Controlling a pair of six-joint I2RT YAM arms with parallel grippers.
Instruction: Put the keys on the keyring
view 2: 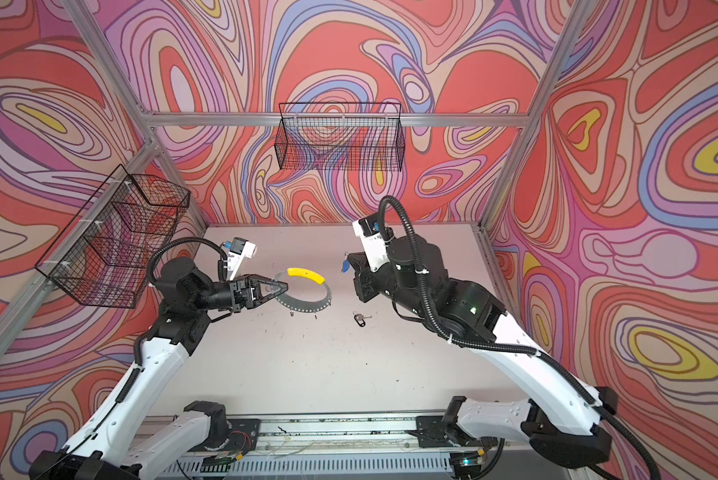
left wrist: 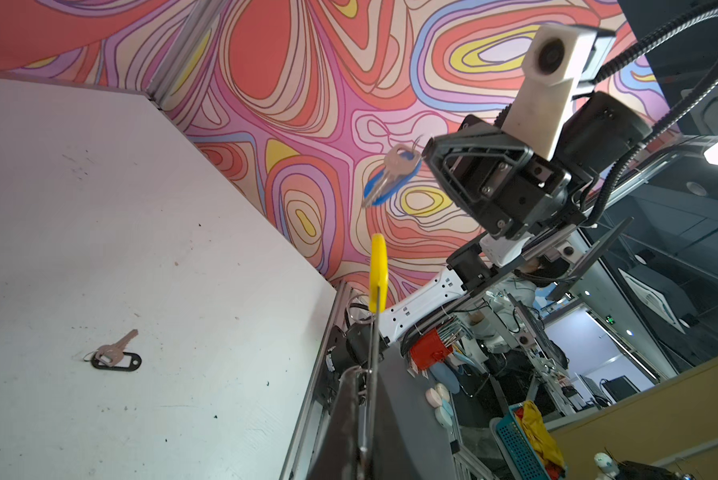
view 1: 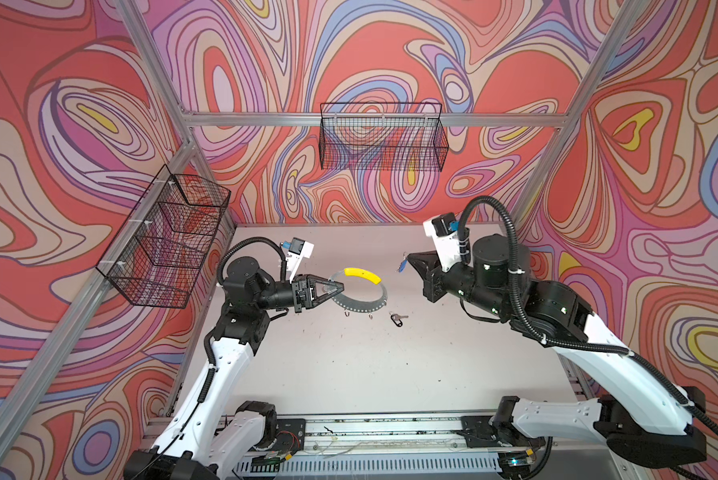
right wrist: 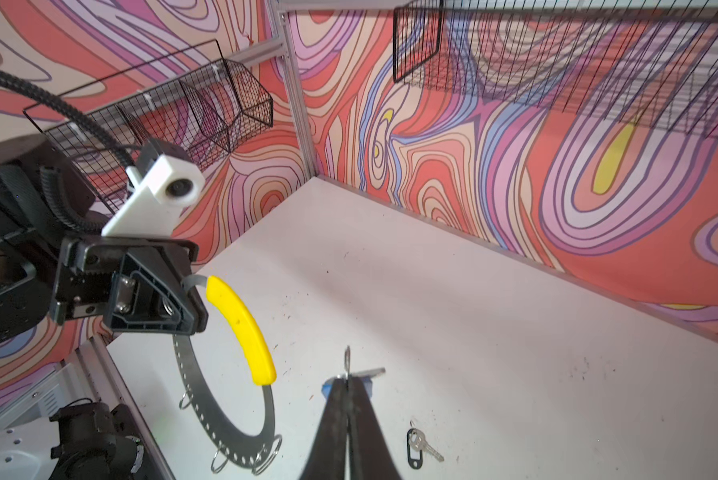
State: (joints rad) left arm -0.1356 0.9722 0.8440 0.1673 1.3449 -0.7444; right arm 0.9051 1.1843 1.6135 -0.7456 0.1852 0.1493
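Observation:
My left gripper [view 1: 340,286] [left wrist: 365,372] is shut on the rim of the keyring [view 1: 359,308] [right wrist: 191,386], a flat grey perforated ring held above the table. Its yellow sleeve [view 1: 362,274] [left wrist: 378,274] is on the far arc, and small wire loops [right wrist: 267,459] hang from the near rim. My right gripper [view 1: 409,259] [right wrist: 347,384] is shut on the blue-tagged key [view 1: 402,265] [left wrist: 390,176], which hangs in the air to the right of the ring and apart from it. The black-tagged key [view 1: 398,319] [right wrist: 417,451] lies flat on the table below.
The white table [view 1: 349,374] is walled on three sides. A black wire basket [view 1: 384,141] hangs on the back wall and another one [view 1: 166,241] on the left wall. A metal rail [view 1: 369,428] runs along the front edge between the arm bases.

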